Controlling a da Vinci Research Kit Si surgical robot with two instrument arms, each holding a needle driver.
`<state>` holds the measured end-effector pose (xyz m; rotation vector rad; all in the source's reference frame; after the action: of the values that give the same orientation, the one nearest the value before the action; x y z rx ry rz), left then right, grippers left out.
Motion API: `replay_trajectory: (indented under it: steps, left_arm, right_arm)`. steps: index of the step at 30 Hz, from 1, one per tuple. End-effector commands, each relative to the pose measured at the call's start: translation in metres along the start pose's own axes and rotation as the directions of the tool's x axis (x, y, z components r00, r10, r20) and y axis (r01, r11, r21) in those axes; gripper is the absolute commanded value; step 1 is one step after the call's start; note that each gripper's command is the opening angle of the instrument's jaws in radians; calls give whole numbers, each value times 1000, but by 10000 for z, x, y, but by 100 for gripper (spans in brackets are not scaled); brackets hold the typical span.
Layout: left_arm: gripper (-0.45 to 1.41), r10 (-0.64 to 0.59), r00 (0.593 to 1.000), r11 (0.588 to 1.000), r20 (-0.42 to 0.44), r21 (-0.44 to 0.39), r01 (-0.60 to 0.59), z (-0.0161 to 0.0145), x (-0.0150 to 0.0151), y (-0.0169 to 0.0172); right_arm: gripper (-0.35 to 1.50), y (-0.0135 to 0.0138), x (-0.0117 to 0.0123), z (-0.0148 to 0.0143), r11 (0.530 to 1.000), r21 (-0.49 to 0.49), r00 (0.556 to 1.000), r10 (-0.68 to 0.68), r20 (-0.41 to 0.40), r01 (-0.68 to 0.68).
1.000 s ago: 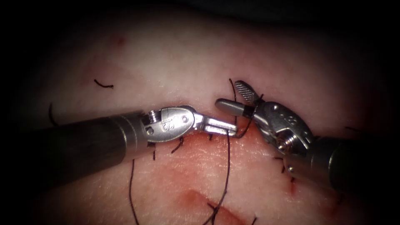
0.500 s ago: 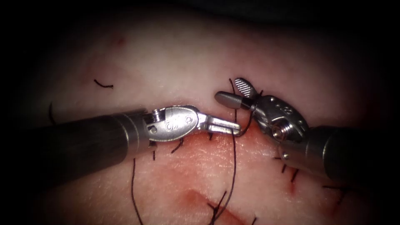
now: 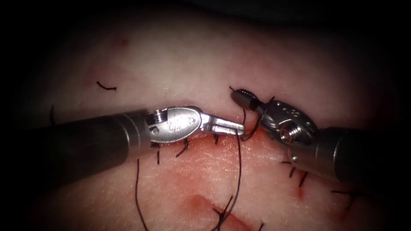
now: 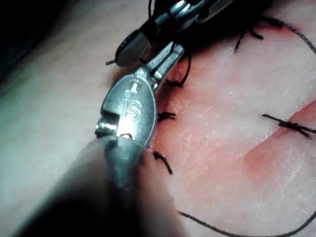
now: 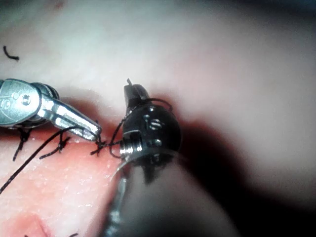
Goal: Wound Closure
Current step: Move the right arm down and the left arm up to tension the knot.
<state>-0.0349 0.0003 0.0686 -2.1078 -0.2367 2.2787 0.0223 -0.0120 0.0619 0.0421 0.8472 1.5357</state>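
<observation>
— Thread (image 3: 238,162) first: where was it from the endoscope?

— It hung down from the left tool (image 3: 233,127), whose jaws were clenched on it at their very tip. A loop lay round the neck of the right tool (image 3: 239,97). Those jaws were also pinched on the thread, with a short end poking out beyond them. I could not tell where the needle was.

— And from the left wrist?

— The left tool (image 4: 170,57) was closed, with the right tool (image 4: 131,49) just beyond it. Slack thread (image 4: 237,232) trailed over the tissue (image 4: 217,128).

— From the right wrist?

— The right tool (image 5: 133,93) was shut on the end. The left tool (image 5: 89,128) sat beside it, holding the strand (image 5: 29,168) near a knot.

— How would it handle?

— I'd judge it light, limp and slippery in steel, and likely to fray. It's best gripped on the free strand, flat in the jaws, just clear of the knot.
</observation>
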Motion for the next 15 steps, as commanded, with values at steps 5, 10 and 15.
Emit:
replay_trajectory:
  steps: [5,10,15]
  left_arm:
    - [-45,-7,1000,1000,-7,-5,7,-3,-4,-17]
    - [-45,-25,1000,1000,12,10,25,-21,-9,-39]
    - [-45,-46,998,998,52,42,44,-43,-32,-76]
  right_arm:
    - [-35,-10,-5,-2,1000,17,1000,-16,-16,16]
    - [-35,-10,-4,-15,998,43,997,-34,-72,37]
    - [-35,-13,-12,-30,993,81,989,-75,-130,86]
